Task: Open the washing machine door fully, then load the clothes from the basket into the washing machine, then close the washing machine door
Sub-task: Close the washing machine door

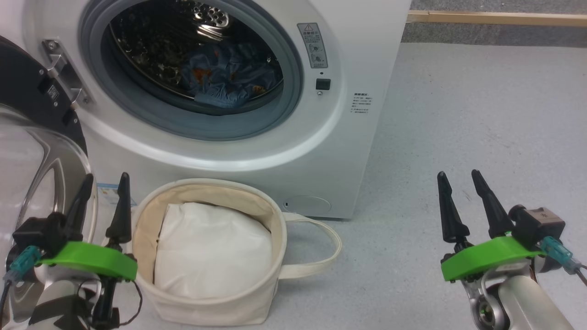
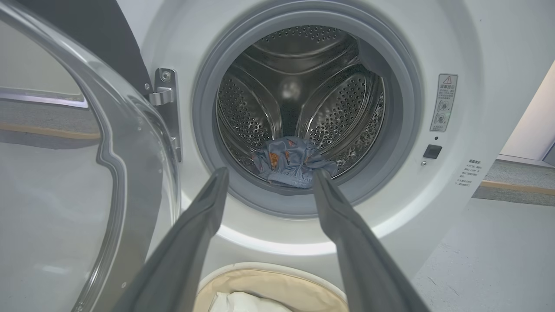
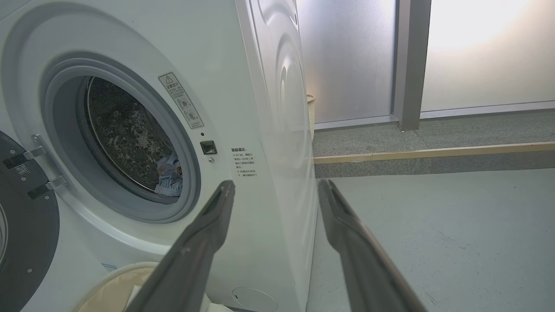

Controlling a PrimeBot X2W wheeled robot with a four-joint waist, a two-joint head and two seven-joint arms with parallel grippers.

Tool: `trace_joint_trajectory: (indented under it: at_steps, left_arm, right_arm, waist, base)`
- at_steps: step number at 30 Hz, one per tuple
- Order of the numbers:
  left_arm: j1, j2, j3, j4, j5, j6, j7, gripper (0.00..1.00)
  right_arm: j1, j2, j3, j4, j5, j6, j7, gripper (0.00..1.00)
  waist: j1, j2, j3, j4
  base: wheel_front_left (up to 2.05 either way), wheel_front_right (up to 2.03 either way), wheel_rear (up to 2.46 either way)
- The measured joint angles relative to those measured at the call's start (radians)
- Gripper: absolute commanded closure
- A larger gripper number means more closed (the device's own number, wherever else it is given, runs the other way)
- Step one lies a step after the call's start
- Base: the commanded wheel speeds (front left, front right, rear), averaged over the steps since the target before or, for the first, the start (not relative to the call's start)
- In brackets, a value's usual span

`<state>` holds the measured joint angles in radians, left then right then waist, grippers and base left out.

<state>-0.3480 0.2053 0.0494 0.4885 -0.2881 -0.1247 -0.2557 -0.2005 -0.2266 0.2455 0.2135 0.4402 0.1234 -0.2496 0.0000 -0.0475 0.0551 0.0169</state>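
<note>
The washing machine stands in front of me with its mouth wide open. The washing machine door hangs open on my left, and its glass bowl is just beside my left fingers. If I swing that arm fast, I think I could bang the glass.

The basket sits on the floor right under the mouth, touching the machine or nearly so. Just the white liner cloth is in it. When the door swings shut, its low edge might catch the basket rim or a handle and stop short.

The clothes are inside the drum, but they lie at the front, close to the grey seal. A bit could get pinched when the door shuts, and then it may not click.

My left fingers are spread apart and hold nothing. My right fingers are spread and bare too, well off to the side over the floor.
</note>
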Motion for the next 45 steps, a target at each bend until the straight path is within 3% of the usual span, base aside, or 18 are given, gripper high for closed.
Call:
trace_joint_trajectory:
  at_steps: [25,45]
  left_arm:
    - [0.019,0.006,-0.034,-0.001,-0.013,0.000,0.000,0.00]
    - [0.026,0.002,-0.034,-0.030,-0.016,0.000,0.000,0.00]
  right_arm:
    - [0.000,0.001,0.006,0.004,0.000,0.000,0.000,0.00]
    - [0.001,0.001,0.012,0.008,0.003,0.000,0.000,0.00]
  waist:
    - [-0.0002,-0.0001,-0.001,0.020]
    - [0.0001,-0.0001,-0.009,0.051]
  base:
    - [-1.57,1.48,0.09]
    - [-0.19,0.19,0.00]
